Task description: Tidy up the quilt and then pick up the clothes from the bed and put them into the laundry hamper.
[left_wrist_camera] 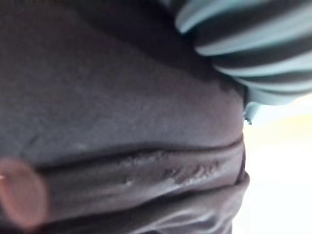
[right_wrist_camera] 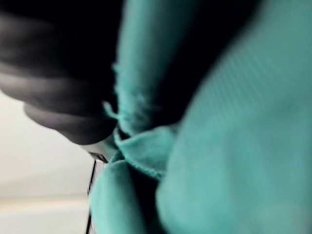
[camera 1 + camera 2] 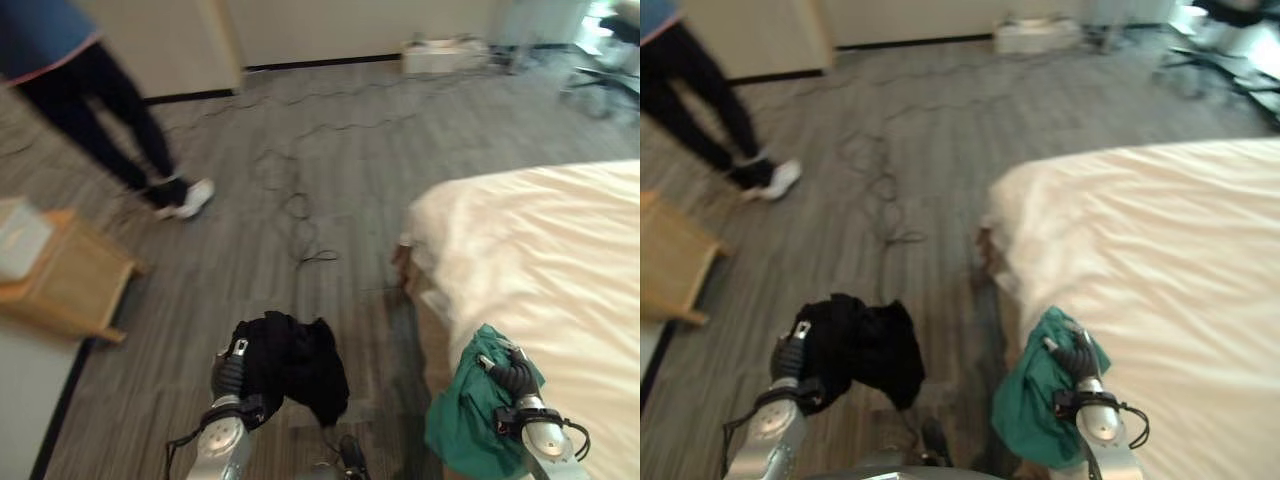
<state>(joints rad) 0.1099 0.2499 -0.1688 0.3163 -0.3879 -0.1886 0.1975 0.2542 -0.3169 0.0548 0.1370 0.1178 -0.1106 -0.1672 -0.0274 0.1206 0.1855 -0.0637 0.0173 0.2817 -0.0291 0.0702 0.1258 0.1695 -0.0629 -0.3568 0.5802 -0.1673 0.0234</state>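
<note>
A: Item one, what does your left robot hand [image 3: 232, 372] carry?

B: A black garment [image 3: 295, 362]. It is bunched over the hand and hangs above the floor [image 3: 300, 150], off the bed's near left corner. In the left wrist view you see dark cloth [image 1: 122, 122] pressed close against the camera. The fingers are buried in the fabric, curled nearly shut.

A: Item two, the right robot hand [image 3: 1076, 362]?

B: A green garment [image 3: 1035, 400]. It drapes over the hand and hangs down beside the bed's near left edge. The right wrist view shows green folds [image 2: 219, 146] right up against the dark cover. Fingers hidden again; you cannot tell their state.

A: Item three, the bed?

B: The bed [image 3: 560, 260] has a cream quilt [image 3: 1160, 230] lying fairly smooth across it, with soft wrinkles.

A: Item four, surroundings?

B: A wooden nightstand [image 3: 70, 285] stands on the floor well to the left of the bed. A person [image 3: 90, 90] in dark trousers and white shoes stands further off.
</note>
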